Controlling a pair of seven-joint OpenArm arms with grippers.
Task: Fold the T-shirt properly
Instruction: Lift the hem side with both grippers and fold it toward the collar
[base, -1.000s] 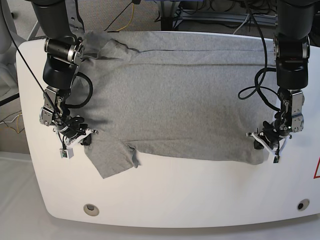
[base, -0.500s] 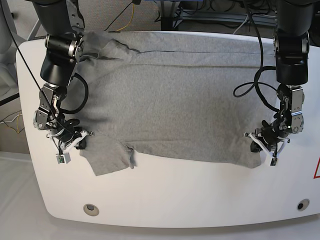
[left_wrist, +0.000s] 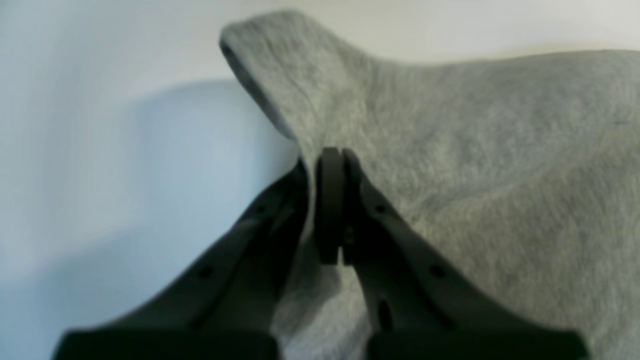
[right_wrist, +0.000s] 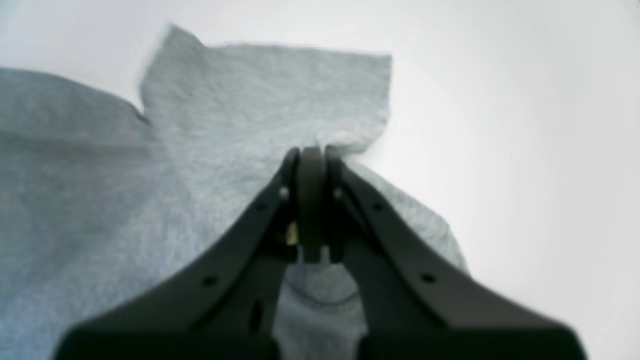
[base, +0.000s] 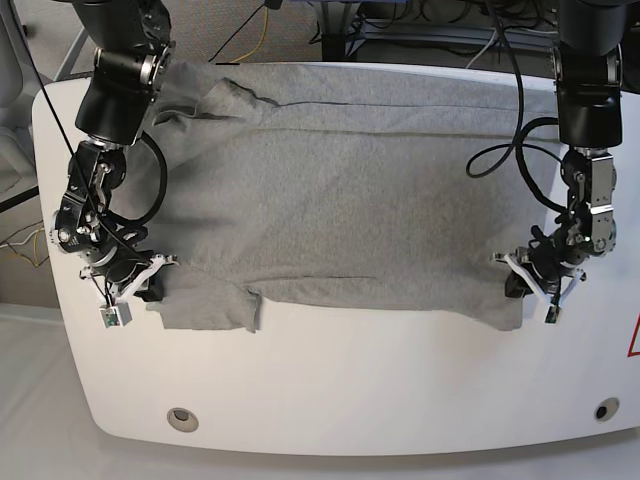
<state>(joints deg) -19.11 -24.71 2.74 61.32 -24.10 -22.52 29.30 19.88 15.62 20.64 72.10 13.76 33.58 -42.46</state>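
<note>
While the T-shirt lies spread across the white table, both grippers — right gripper at lower left, left gripper at lower right — pinch its near edge, fingers clamped tight.

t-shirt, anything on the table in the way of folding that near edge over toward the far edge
Nothing visible. The left gripper and right gripper are shut on the near corners of the T-shirt, and only bare cloth on the white table lies between them and the far edge.
</note>
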